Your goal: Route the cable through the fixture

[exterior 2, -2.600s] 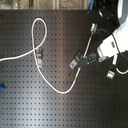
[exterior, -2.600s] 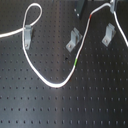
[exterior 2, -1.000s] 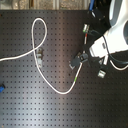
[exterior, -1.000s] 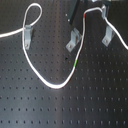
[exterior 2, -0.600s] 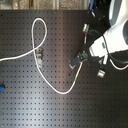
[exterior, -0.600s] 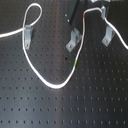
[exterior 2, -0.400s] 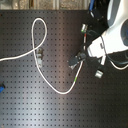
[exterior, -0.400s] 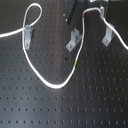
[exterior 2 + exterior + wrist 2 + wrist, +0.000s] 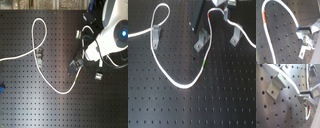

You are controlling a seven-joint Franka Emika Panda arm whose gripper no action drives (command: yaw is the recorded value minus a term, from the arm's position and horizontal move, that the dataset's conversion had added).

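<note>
White cable sprawls over the black perforated board, looping near the board's far edge above a small metal clip, sweeping down toward the middle and climbing back up past a second clip. Its green band sits just below that second clip, and its red band shows higher up where the cord arches over toward a third clip. In the second exterior view the white arm hangs over the board's right side, with the gripper low beneath the arm. In the second wrist view the fingers appear closed on the cord where its arc ends, the red band well along from the grasp.
</note>
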